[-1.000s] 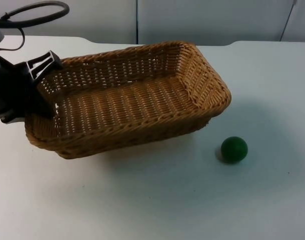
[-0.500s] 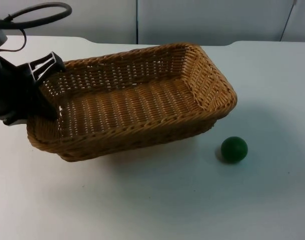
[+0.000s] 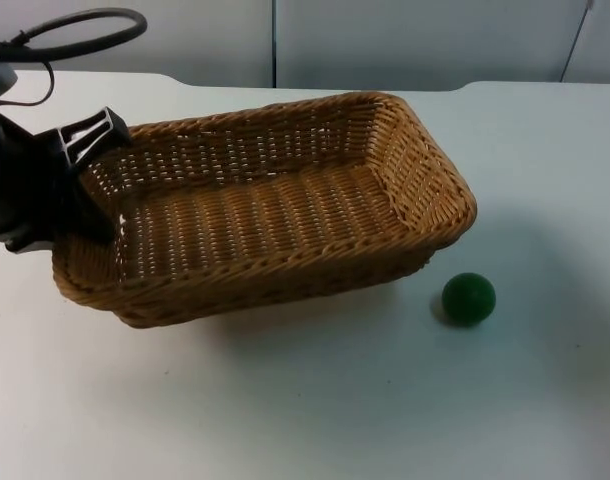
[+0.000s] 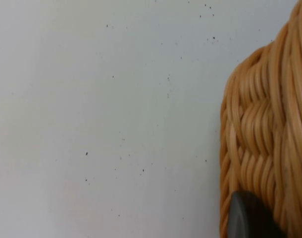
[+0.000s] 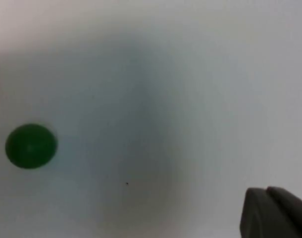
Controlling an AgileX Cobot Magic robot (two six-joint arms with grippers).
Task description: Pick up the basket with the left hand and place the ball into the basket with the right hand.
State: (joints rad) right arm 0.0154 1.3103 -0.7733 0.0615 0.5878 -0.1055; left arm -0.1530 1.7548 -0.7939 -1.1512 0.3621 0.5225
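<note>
The left gripper (image 3: 97, 215) has its fingers closed on the basket's (image 3: 275, 215) short end wall, one black fingertip (image 4: 247, 218) pressed to the outer weave. The wicker basket stands out to the gripper's right, tilted, its far end toward the ball (image 3: 469, 299). The green ball lies on the white tabletop (image 3: 315, 400) just beyond that end, apart from it, bare tabletop around it. The right gripper (image 5: 275, 213) hangs above the tabletop, well off from the ball; whether its fingers are open or closed cannot be told.

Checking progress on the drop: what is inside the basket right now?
Nothing: the basket shows bare weave inside. The ball lies on the table beside it. The left tool hides one inner corner.
</note>
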